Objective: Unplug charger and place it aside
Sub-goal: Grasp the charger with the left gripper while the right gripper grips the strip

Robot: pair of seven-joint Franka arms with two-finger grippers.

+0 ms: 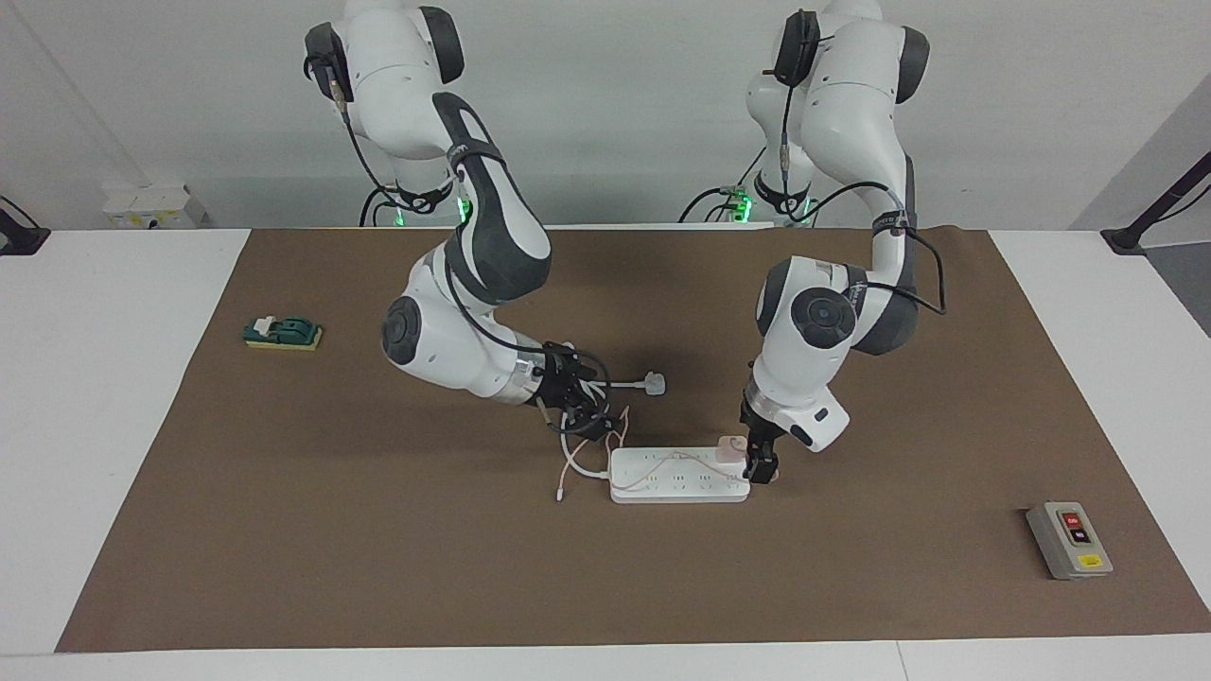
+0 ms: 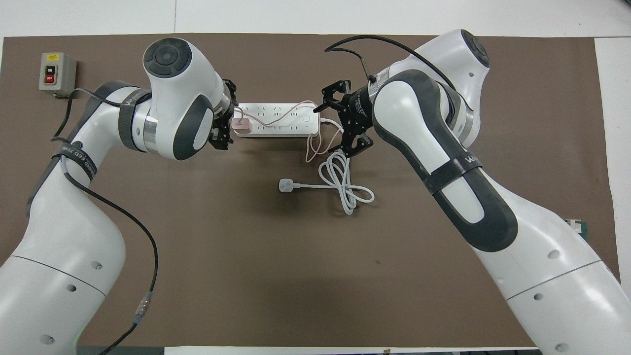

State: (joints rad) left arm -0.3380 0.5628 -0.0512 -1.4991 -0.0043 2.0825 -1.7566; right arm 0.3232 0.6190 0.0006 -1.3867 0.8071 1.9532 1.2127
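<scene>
Brown mat (image 1: 378, 549) covers white table (image 1: 95, 426); pale wall.

Small pale-pink cube charger (image 1: 729, 448) (image 2: 241, 126), plugged into the power strip's (image 1: 677, 476) (image 2: 276, 120) end just beside the left tool (image 1: 762, 465); thin pink cable (image 1: 662, 458) trailing across the strip.

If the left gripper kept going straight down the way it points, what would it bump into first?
Most likely the small pale-pink cube charger, plugged into the long white power strip: the left gripper hangs right at that end, though depth is hard to judge.
</scene>
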